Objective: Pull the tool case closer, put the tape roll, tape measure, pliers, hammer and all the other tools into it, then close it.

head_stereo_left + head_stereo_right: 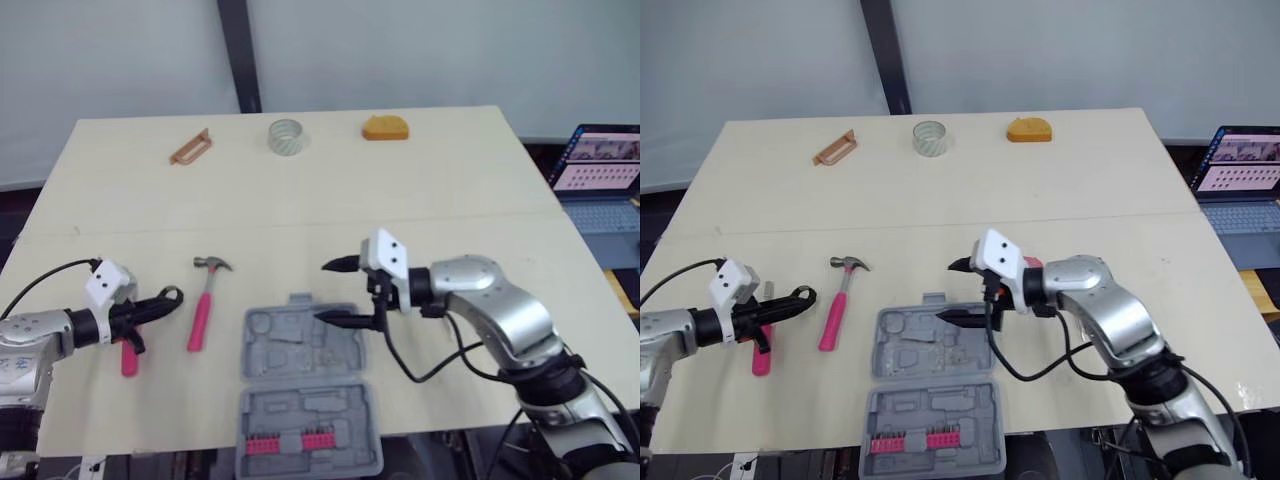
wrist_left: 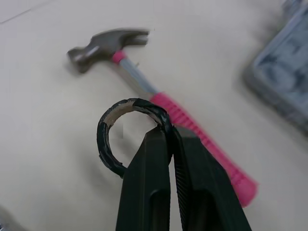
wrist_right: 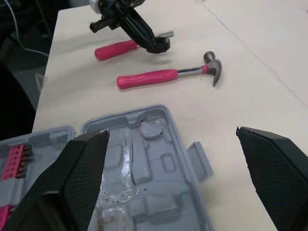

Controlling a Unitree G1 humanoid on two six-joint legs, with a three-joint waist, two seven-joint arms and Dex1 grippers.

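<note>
The left gripper [image 2: 168, 132] has its two black fingers pressed together on the rim of a black tape roll [image 2: 102, 139], a thin ring with a cardboard lining, low over the pale matte table [image 1: 450, 200]. Just beside it lies the hammer [image 1: 203, 310] (steel head, ribbed pink grip). The right gripper [image 1: 322, 292] hangs spread wide and empty over the open grey moulded-plastic tool case [image 1: 290, 345], which sits at the table's near edge. Packing appears under way. Next, the roll needs carrying across into a recess of the case.
</note>
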